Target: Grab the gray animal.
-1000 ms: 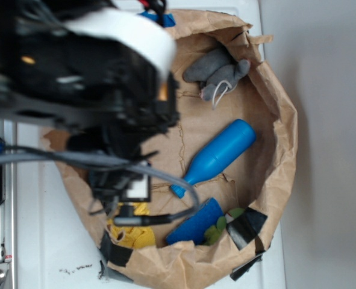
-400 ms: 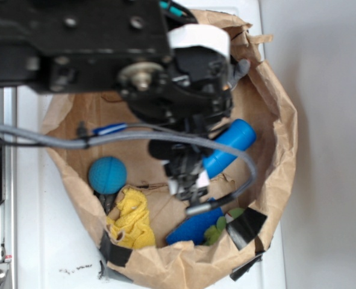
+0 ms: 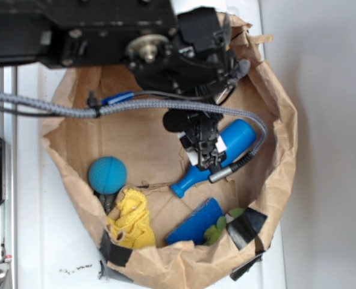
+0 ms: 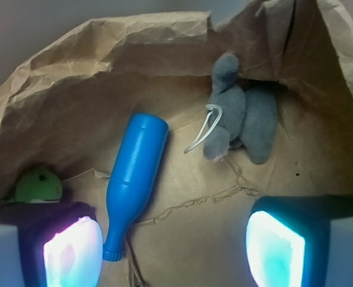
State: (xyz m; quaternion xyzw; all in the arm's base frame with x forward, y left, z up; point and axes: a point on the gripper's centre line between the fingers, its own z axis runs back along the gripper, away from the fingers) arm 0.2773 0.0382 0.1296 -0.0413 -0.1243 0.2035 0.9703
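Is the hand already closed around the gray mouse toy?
No. In the wrist view the hand is open with nothing between its fingers, and the gray mouse lies apart from it beside the paper wall.

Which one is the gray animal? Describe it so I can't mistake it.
Look inside the crumpled brown paper bag, toward its folded wall. Beyond the blue bottle, the gray animal lies against the paper. It is the only gray, soft thing there, with a whitish string loop on it.
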